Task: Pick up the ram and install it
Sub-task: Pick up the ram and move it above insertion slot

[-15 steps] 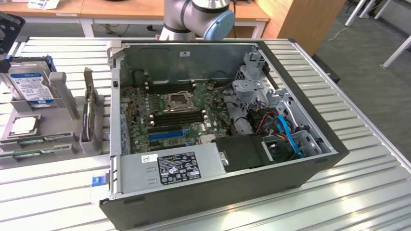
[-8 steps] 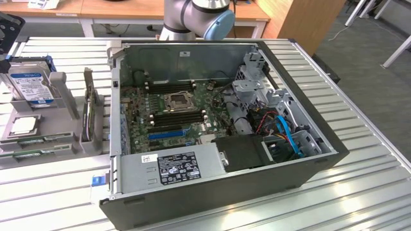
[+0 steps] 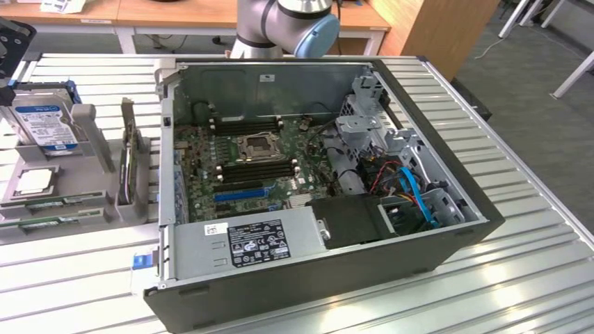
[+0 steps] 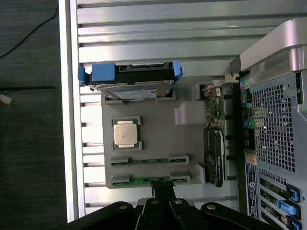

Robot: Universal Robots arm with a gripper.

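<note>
- Since the ram [image 4: 144, 179] lies in its groove in the grey holder [image 4: 158, 139], outside the case [image 3: 446, 243], I judge the task barely begun: nothing picked up, nothing installed.
- My gripper [image 4: 160, 184] is closed tight, fingers pressed together, with nothing between them as far as I can see. In the wrist view its tips overlap the ram; I cannot tell whether they touch it or hang above it.
- A second stick [image 4: 148, 160] sits in the neighbouring groove, parallel to the ram.
- Left to do, by my reckoning: the whole job, both the grasp and the seating in a slot.
- The holder, on the table [image 3: 519, 278] at the exterior view's left of the case, also carries:
  - a drive [image 4: 129, 79] with blue rails, standing on edge at the end far from the ram;
  - a CPU [image 4: 126, 133] flat in a square recess between the drive and the sticks;
  - a card [image 4: 214, 155] on edge along the side nearest the case.
- The case lies on its side, open, and contains:
  - the board [image 3: 199, 163] with its socket [image 3: 255, 146] in the middle;
  - black memory slots [image 3: 255, 170] on either side of the socket, which look bare to me;
  - a blue slot [image 3: 241, 193] just beyond them;
  - a power supply [image 3: 250, 243] along the near wall;
  - blue cables [image 3: 413, 191] among the drive cages at the exterior view's right.
</note>
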